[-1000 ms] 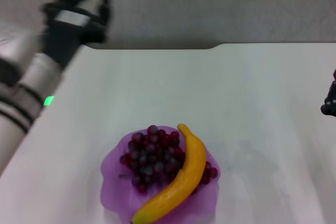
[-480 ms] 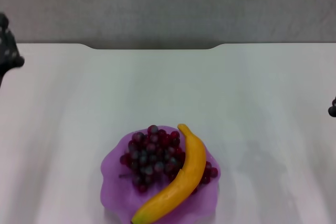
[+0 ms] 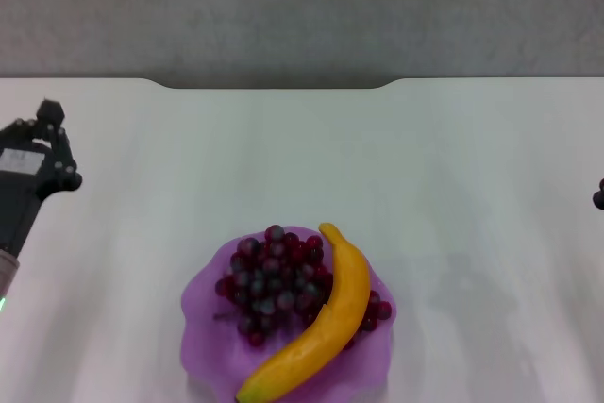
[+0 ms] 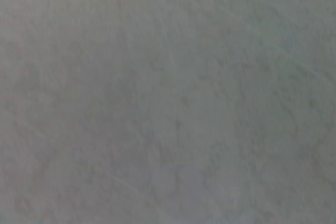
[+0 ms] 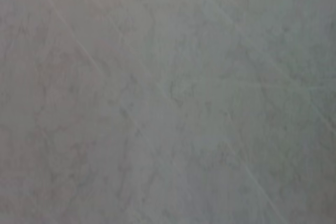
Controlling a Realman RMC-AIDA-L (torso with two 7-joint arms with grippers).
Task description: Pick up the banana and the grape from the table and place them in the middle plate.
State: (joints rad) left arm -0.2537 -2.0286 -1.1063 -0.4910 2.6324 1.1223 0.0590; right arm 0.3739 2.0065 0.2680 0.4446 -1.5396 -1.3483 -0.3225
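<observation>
The banana lies in the middle plate, a translucent purple dish near the front of the table. It curves along the right side of the grape, a dark red bunch that also rests in the plate. My left gripper is over the table's left edge, far from the plate, with nothing in it. Only a small black part of my right gripper shows at the right edge. Both wrist views show just a blurred grey surface.
The white table has a shallow notch in its far edge, and a grey floor lies beyond it.
My left arm swung from the far left corner out to the left edge, then came back into view lower down. The right gripper slid further out of frame. Banana and grape stayed put.
</observation>
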